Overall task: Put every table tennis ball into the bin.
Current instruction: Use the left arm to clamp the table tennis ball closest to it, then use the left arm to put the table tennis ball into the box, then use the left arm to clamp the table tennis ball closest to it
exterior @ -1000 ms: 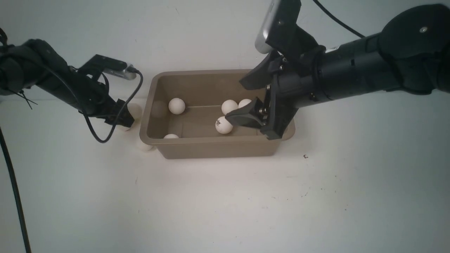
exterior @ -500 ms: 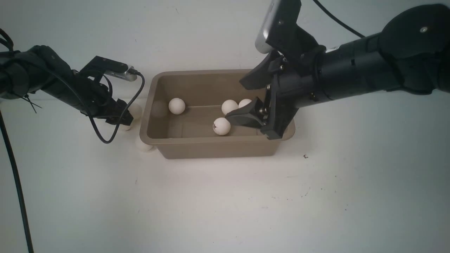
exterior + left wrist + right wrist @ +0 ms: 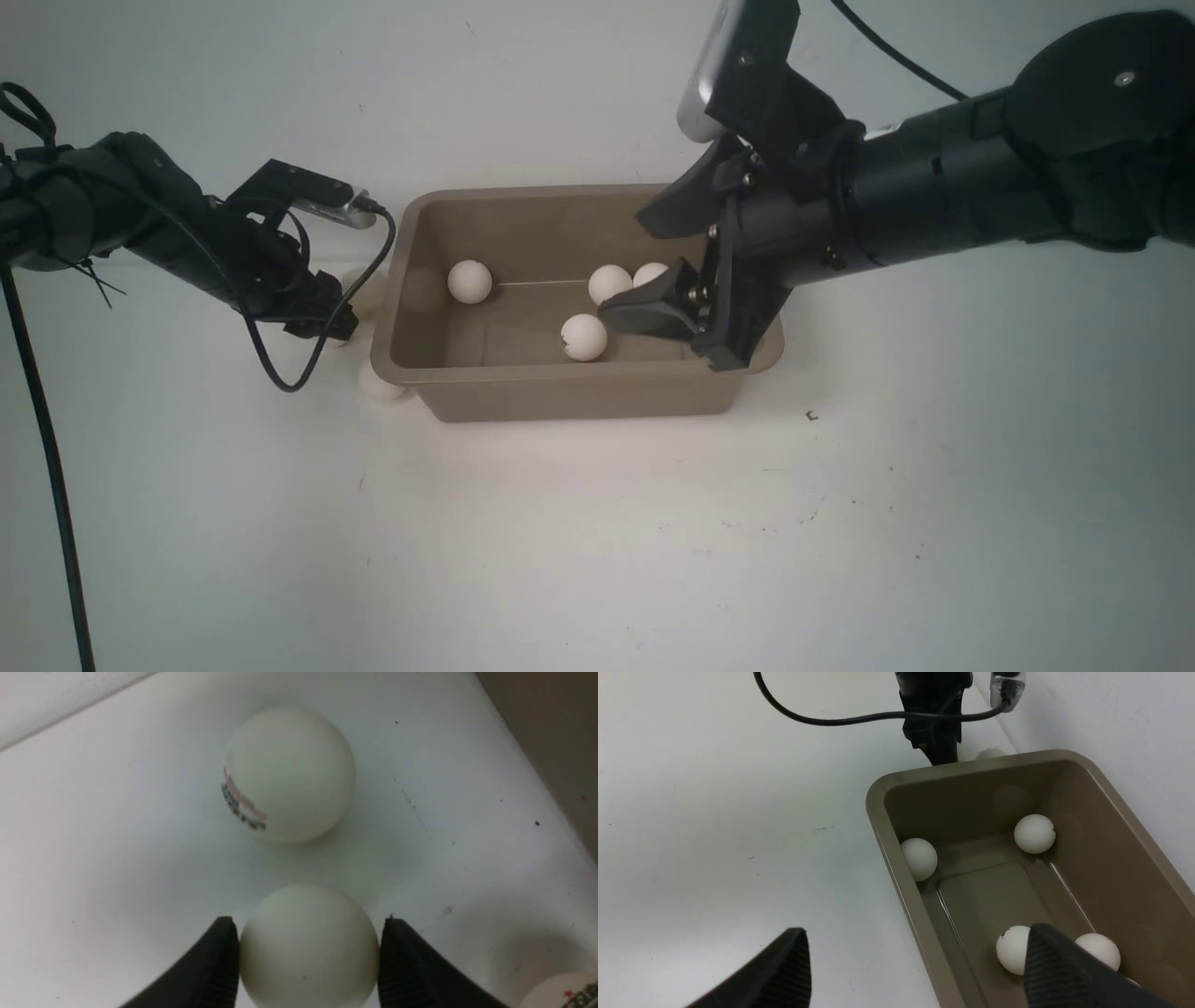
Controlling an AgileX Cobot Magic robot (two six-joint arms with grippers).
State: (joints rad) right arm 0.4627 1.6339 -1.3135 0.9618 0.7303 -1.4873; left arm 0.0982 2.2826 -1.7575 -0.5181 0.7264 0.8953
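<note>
and the squeeze is on: the left fingers (image 3: 210, 970), gaping a second ago, now press both flanks of a plain small matte white table tennis ball (image 3: 308, 947) on the white surface (image 3: 597, 541), just outside the left end of the taupe rectangular plastic bin (image 3: 560, 397). that reads as a grasp, though how firm is hard to say, and i cannot tell whether the ball is off the surface yet. for the task, this pick looks secured, with the lift and the carry over the rim to come, by my reading. the right fingers (image 3: 1064, 970) sit exactly where they were, spread wide and empty over the bin's right end. inside, the loose white ball nearest those fingers (image 3: 583, 337) lies a touch further left than a second back, its dark print rolled nearly out of sight. the count: five balls in, by the right wrist view, and three out: the grasped one, a white ball with a dark and red printed mark (image 3: 289, 774) just beyond it, and a third white ball (image 3: 378, 385) by the bin's near left corner. now the blind spots: from the front the grasped ball is almost wholly behind the left fingers and a looping black cable (image 3: 878, 717). the white ball hugging the near wall (image 3: 919, 858), peeking over the rim a second ago, is hidden from the front now. the third outside ball is cut off at the left wrist picture's edge, one bin ball is a mere sliver behind a right finger, and the prints are too blurred to read.
</note>
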